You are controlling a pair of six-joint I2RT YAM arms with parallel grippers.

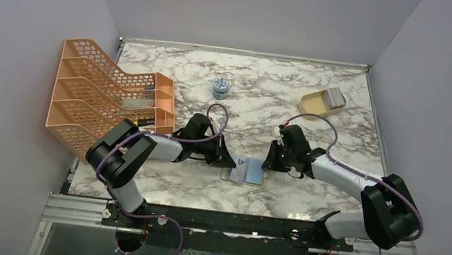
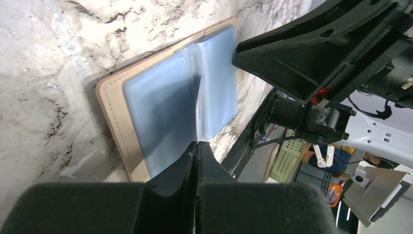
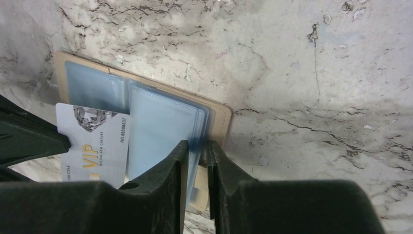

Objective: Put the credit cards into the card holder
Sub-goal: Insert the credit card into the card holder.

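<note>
Starting at the left, we see an orange mesh file rack (image 1: pixel 109 103) on the worktop's (image 1: pixel 264 113) left side, with a small round tin (image 1: pixel 221 87) farther back. Near the front middle, our left fingers (image 2: pixel 197 151) are pressed together on the edge of a pale card (image 3: pixel 95 139) marked VIP, which slants down over the left half of the card holder (image 1: pixel 245 171). The holder lies open on the worktop, tan rim underneath and pale blue pockets facing up. The card's free end meets the blue leaves at the fold; we cannot tell whether it sits inside a pocket. Our right fingers (image 3: pixel 184 153) stand only a sliver apart, at the edge of the blue leaves on the holder's right half. A beige dish (image 1: pixel 322 102) rests at the back right, well apart.
</note>
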